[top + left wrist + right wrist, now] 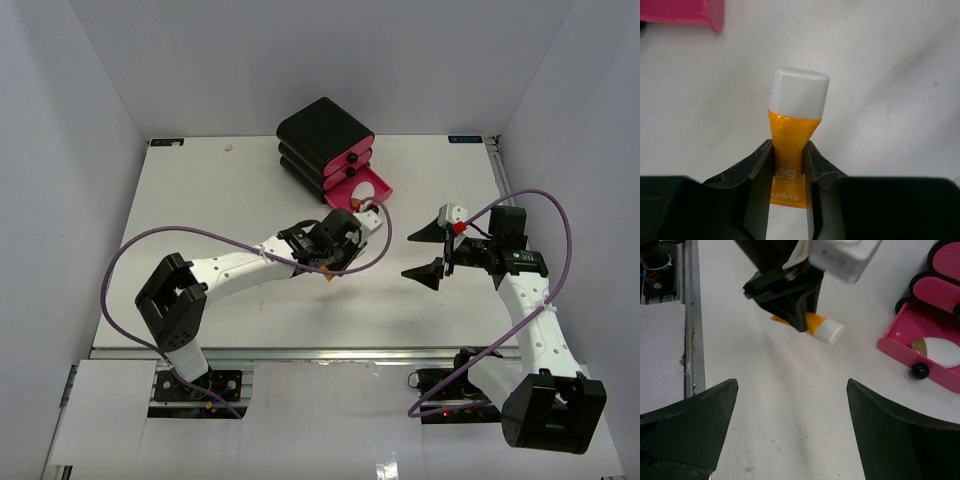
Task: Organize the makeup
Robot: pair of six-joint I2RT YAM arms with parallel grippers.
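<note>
My left gripper [789, 160] is shut on the orange tube [790, 140], squeezing its flat body, with the white cap [799, 95] sticking out past the fingertips. From the right wrist view the tube [815, 322] hangs well above the table under the left gripper [790, 315], cap toward the open pink drawer [900, 347]. A white-and-brown egg-shaped piece [940, 350] lies in that drawer. My right gripper [428, 253] hovers open to the right, nothing between its fingers [690, 425]. The lipstick tubes and the bottle are not in view.
The black three-drawer box [325, 135] stands at the back centre, its bottom drawer [345, 195] pulled out toward the arms. A metal rail [690, 315] runs along the near table edge. White walls close in the table on three sides.
</note>
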